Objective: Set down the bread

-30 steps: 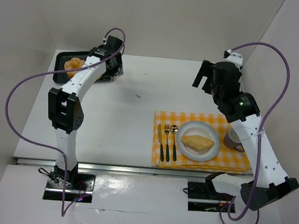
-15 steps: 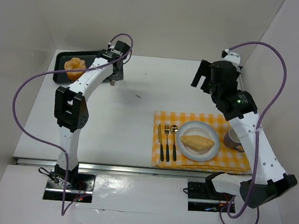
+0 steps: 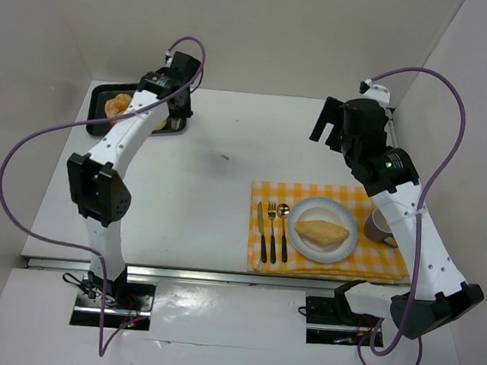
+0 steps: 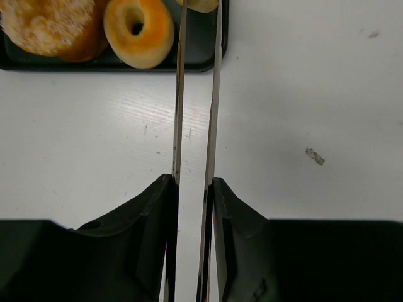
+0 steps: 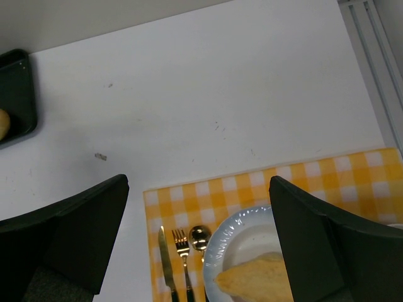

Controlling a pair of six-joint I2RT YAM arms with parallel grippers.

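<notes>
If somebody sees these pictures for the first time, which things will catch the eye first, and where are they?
The yellow checked placemat on the right near side stands out, with a piece of bread on a pale plate and cutlery beside it. At the far left, a black tray holds golden pastries, one a ring-shaped bun. The left gripper, long and thin, reaches across that tray's rim.

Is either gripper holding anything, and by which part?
Right gripper: nothing, jaws wide open. Left gripper: cannot tell; its narrow fingers reach a pale bread piece at the tray's edge.
</notes>
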